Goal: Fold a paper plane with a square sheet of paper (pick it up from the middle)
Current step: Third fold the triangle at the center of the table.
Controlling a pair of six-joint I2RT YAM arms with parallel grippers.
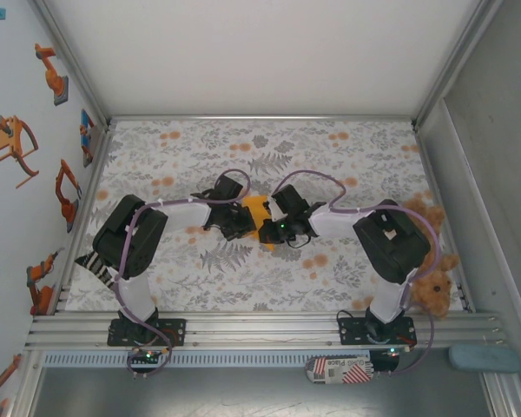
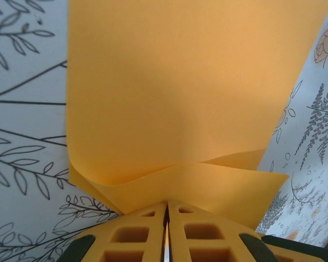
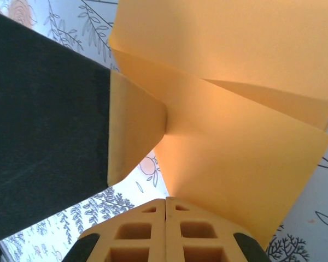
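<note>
The square sheet of paper (image 1: 256, 209), plain orange-yellow, is lifted off the cloth at the table's middle, bent over into two loose layers. In the left wrist view the sheet (image 2: 197, 98) rises in front of my left gripper (image 2: 167, 204), which is shut on its near edge, a thin sliver showing between the jaws. In the right wrist view the sheet (image 3: 235, 153) comes down to the tips of my right gripper (image 3: 165, 199), shut on its edge. One of the left gripper's fingers (image 3: 134, 125) pinches the sheet from the left. From above, the left gripper (image 1: 240, 222) and right gripper (image 1: 273, 228) flank the sheet.
A flower-print cloth (image 1: 243, 148) covers the table, with white walls on three sides. A brown plush teddy (image 1: 430, 282) sits by the right arm's base. A grey-blue pad (image 1: 482, 356) lies beyond the front rail at the right.
</note>
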